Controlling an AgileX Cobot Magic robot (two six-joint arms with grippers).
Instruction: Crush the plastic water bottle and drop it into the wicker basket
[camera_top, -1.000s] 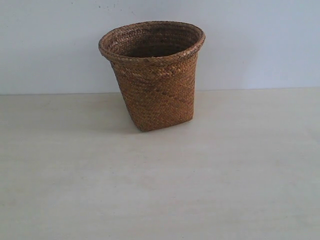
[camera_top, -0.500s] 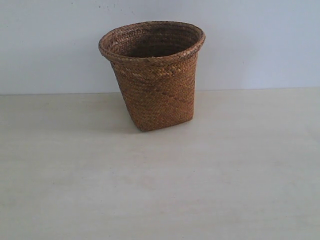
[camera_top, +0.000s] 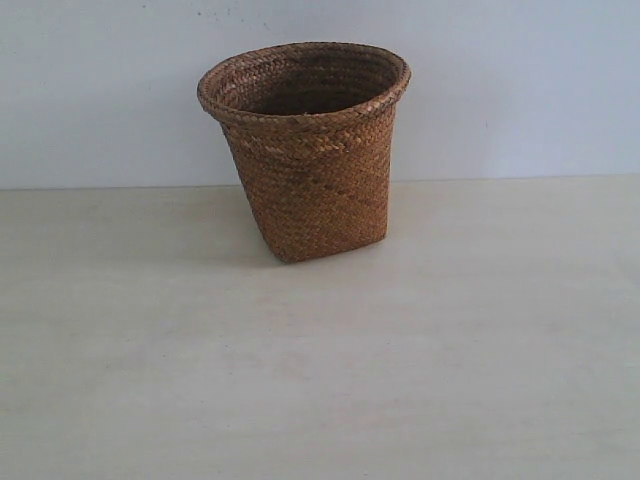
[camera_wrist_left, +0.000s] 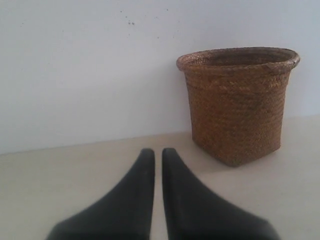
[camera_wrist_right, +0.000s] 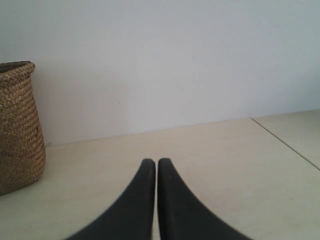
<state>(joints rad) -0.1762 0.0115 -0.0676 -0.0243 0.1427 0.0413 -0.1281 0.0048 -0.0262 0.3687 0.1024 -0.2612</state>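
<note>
Both tools were seen clenched and holding nothing: the left tool (camera_wrist_left: 157, 152) was shown with its two dark fingers brought almost together, only a thin slit left between them, and the right tool (camera_wrist_right: 152, 162) likewise; each was held well above the table (camera_top: 450, 350), well apart from the wicker basket (camera_top: 310, 200), so that neither was caught in the exterior view; the basket was set upright near the pale wall (camera_top: 520, 90) with its flared mouth turned upward, presumably so that something could be dropped in from above; the plastic water bottle was found in none of the views, neither on the table nor in a tool; whether it lay inside the basket could not be told, since only the upper inner wall was exposed; from the empty, idle tools it was judged that the drop was either done or not begun
</note>
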